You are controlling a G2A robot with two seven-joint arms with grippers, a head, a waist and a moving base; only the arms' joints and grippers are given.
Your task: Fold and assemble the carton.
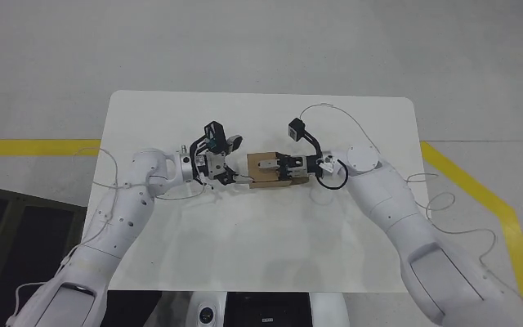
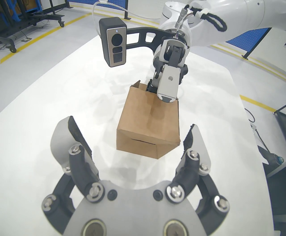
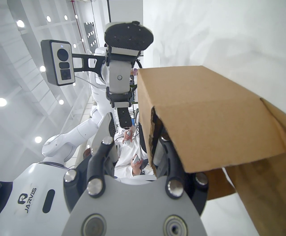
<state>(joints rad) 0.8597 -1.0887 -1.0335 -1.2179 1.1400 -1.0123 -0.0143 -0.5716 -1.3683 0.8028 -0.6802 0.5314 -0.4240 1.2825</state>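
One end of the carton (image 2: 148,118) looks closed; the other needs closing. Right gripper (image 2: 159,93) straddles its wall, left gripper (image 2: 132,123) hangs apart, fingers all spread.

- White table (image 1: 261,245) with rounded corners stands on a pale grey floor (image 1: 245,41).
- Yellow lines (image 1: 49,147) run across the floor on both sides of the table.
- Blue panels (image 2: 245,38) on black feet stand beyond the table.
- A black wheeled rack (image 2: 33,17) stands farther off on the floor.
- Round ceiling lights (image 3: 20,23) shine among white beams.
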